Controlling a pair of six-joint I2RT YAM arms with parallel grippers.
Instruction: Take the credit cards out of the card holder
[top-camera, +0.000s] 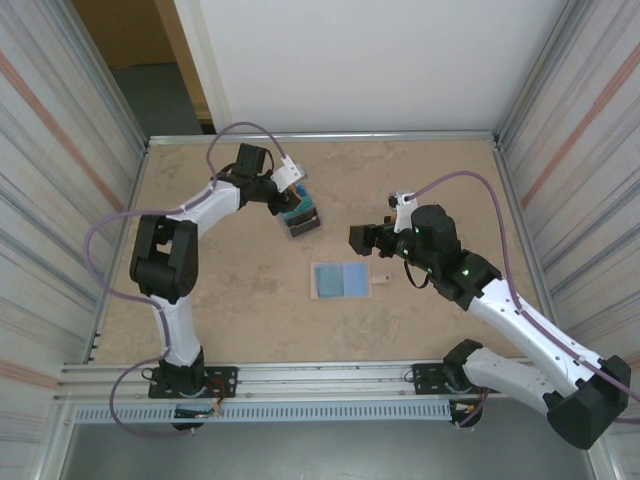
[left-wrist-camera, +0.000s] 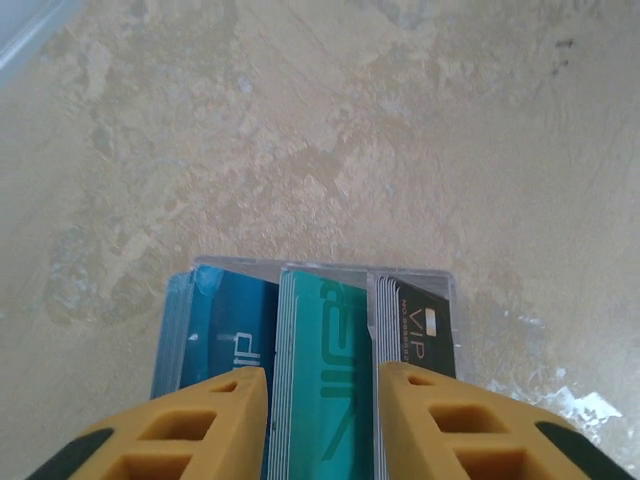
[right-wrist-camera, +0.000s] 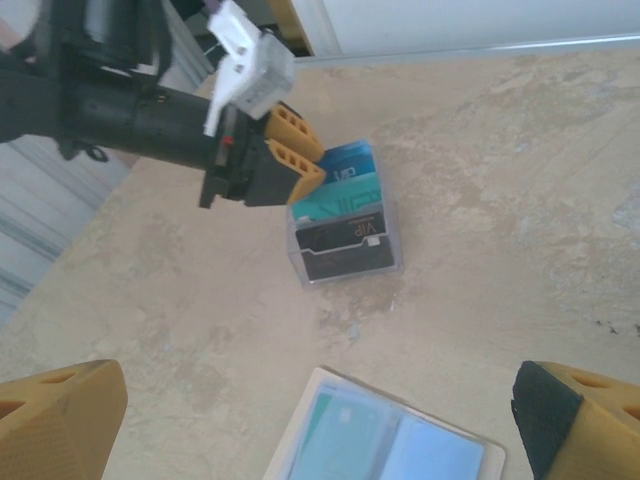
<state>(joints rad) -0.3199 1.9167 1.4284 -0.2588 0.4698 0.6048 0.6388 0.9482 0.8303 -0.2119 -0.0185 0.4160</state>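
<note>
Left gripper (left-wrist-camera: 322, 378), jaws slightly parted, straddles the credit cards (right-wrist-camera: 340, 205) piled upper centre, while the card holder (top-camera: 340, 280) lies open mid-frame, perhaps with one more inside, right gripper (top-camera: 358, 238) wide open beside it.

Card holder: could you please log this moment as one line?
card holder: lying open | left gripper: open over credit cards | right gripper: open, empty

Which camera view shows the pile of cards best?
The right wrist view: the whole pile of cards shows, with the left gripper at its edge. The left wrist view shows it close but cropped; the top view, small.
</note>
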